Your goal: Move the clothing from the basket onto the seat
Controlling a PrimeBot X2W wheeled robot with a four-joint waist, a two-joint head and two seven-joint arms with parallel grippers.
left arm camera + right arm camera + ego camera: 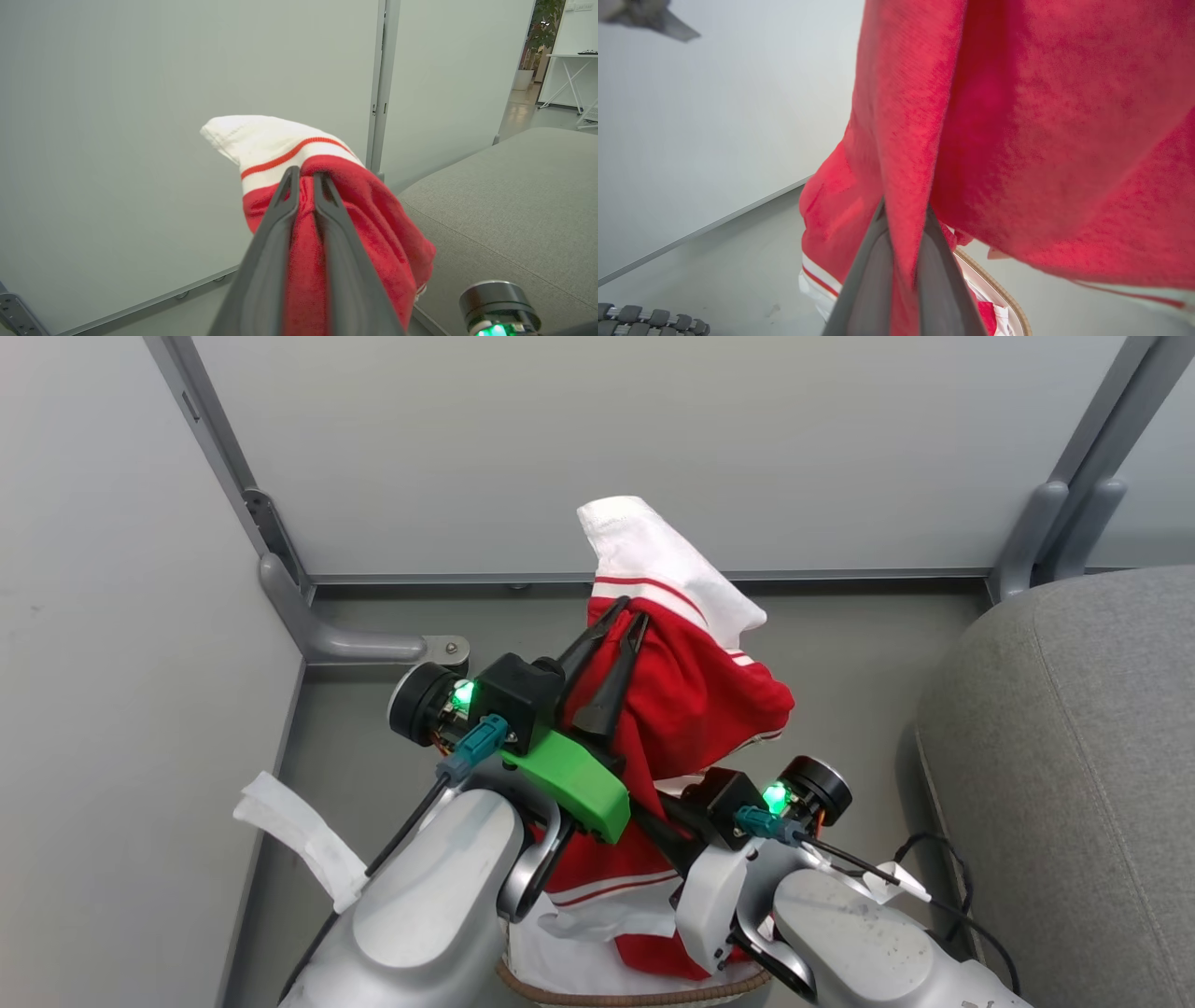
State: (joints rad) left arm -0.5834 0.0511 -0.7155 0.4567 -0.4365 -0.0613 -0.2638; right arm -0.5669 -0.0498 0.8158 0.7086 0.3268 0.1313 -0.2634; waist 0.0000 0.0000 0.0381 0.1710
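Pale grey partition panels (653,448) wall off a corner of grey floor (840,644), with a grey fabric sofa (1074,728) at the robot's right, its far side and front cut off by the frame. Of the laundry basket (635,997) a short arc of brown woven rim shows at the bottom of the head view; the two pale forearms cover the rest, and what lies deeper inside cannot be made out. The left gripper (632,611) is clenched on a fold of the red-and-white garment (691,700) just below its white end, red cloth pinched between the dark fingers. The right gripper (906,207) is likewise closed on red fabric lower down; in the head view its fingers are buried in the cloth. The garment is lifted above the basket, its long axis running roughly upright from the basket mouth to the left gripper's hold, the white end poking up past the fingertips toward the back panel. Its lower part, with white stripes, trails into the basket, where more white fabric lies; garment or liner, I cannot tell. A white strip of cloth (299,835) sticks out beside the left forearm. Open floor lies between the garment and the sofa's rounded edge, which are well apart; black cables (934,859) loop near the sofa's base, and the partition's metal foot (373,644) sits on the floor near the left wrist
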